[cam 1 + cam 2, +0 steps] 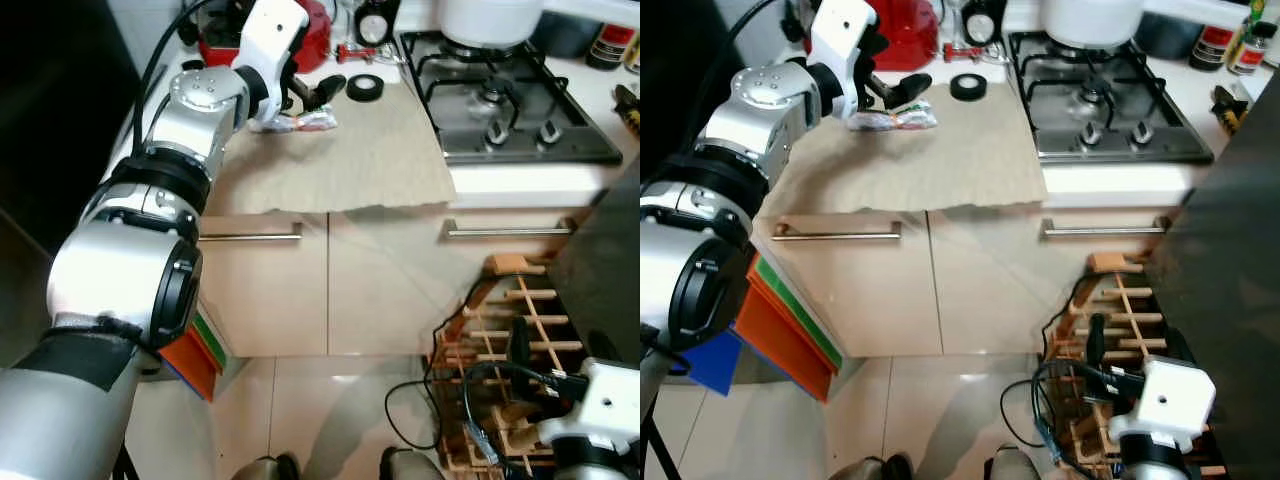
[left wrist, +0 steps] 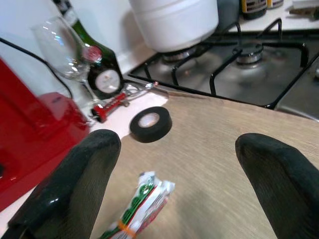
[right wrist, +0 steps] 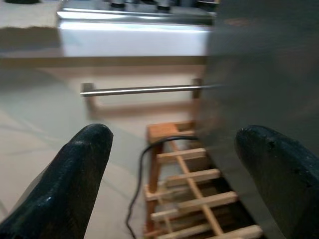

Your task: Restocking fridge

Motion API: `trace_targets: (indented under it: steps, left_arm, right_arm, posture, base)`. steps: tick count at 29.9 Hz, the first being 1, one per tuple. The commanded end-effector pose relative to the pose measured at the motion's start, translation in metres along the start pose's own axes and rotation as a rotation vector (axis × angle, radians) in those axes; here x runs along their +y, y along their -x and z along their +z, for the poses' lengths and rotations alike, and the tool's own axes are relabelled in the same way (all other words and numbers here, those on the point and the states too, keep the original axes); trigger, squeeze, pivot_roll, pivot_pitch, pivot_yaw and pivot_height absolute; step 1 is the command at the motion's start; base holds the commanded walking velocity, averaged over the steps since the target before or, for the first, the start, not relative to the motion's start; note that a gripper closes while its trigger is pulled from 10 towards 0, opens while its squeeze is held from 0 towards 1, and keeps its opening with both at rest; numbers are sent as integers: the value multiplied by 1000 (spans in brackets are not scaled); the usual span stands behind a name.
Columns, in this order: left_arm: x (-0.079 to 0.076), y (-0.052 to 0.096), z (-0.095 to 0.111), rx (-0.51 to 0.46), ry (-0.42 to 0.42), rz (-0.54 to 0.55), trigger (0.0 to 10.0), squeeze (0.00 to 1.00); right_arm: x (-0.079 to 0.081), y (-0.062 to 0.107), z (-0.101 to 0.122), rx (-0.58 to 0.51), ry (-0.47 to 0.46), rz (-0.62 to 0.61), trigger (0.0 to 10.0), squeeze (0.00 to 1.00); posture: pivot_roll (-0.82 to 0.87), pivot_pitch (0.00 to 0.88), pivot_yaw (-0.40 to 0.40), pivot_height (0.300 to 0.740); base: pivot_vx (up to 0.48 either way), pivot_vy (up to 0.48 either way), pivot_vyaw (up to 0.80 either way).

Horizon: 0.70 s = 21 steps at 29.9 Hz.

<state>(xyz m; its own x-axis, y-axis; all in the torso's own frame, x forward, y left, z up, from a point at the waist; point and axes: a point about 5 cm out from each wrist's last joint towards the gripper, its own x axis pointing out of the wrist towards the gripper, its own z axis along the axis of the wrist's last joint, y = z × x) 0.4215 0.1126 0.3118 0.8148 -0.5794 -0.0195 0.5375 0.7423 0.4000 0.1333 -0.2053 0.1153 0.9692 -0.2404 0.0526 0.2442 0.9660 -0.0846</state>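
The left tool is hovering over the surface, its two black fingers standing well apart with nothing between them. Just below and before it, a small packet printed in white, green and red is lying flat on the beige sheet that is covering this part of the surface; the fingers are well above the packet, not touching it. In the head view the packet is resting right under the left arm's white wrist housing.

Beyond the packet, a roll of black tape is lying flat near the edge of the sheet. Past it, a red-handled corkscrew is lying beside a dark bottle and an upright wine glass. A red appliance is standing to one side. A gas hob is occupying the right part of the surface, with a white pot sitting on a back burner.

The right tool is hanging low beside the cupboards, its fingers also spread apart and empty. In front of it a wooden rack is standing on the floor against a dark panel, with a black cable trailing over the tiles. A steel drawer handle is running across the cupboard front above the rack.
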Motion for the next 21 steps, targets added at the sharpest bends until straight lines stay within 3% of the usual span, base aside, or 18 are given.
trace_targets:
  steps: [1, 3, 9, 17, 21]
  left_arm:
    - [12, 4, 13, -10, -43, 37, 10000, 0]
    - [24, 10, 23, 7, -97, 84, 10000, 0]
    - [37, 18, 29, 48, -159, 93, 10000, 0]
    - [33, 21, 10, 149, -211, -23, 10000, 0]
    - [35, 24, 1, 204, -233, -15, 10000, 0]
  right_arm:
    - [-1, 2, 5, -3, -10, -1, 10000, 0]
    - [-9, 17, 5, 44, 11, -12, 10000, 0]
    - [-12, 30, 3, 98, 14, -11, 10000, 0]
    - [-10, 37, 2, 132, 5, -15, 10000, 0]
    - [-11, 41, 0, 152, 4, -22, 10000, 0]
  posture:
    - [-359, 224, 78, 740]
    - [-383, 240, 76, 740]
    - [-390, 257, 77, 740]
    - [-397, 279, 82, 740]
    - [-400, 284, 85, 740]
  base:
    - [0, 0, 0]
    - [0, 0, 0]
    - [0, 0, 0]
    - [0, 0, 0]
    - [0, 0, 0]
